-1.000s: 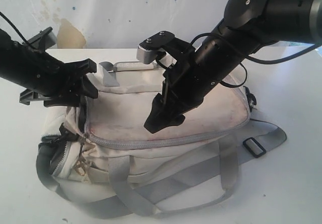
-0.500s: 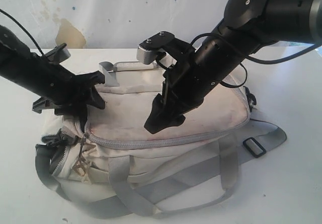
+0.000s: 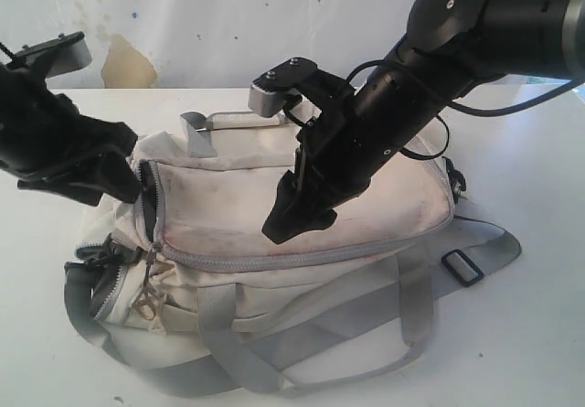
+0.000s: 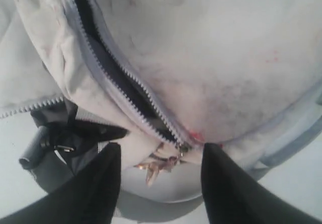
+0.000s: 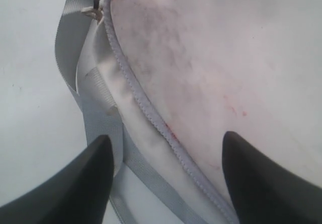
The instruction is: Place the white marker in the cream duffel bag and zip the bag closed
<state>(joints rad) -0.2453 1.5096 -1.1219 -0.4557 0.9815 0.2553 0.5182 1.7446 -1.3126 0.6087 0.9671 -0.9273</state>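
While the cream duffel bag sits part-unzipped, left gripper at its open end and right gripper over its top spread wide, empty

— Where am I driving this from afar?
— Looks like a robot lab bench to me: plain white tabletop, and behind it a scuffed white wall with a flaked tan patch.

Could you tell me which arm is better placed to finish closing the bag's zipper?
Left: its open end effector faces the grey zipper slider on the cream fabric duffel bag; the right end effector is mid-bag.
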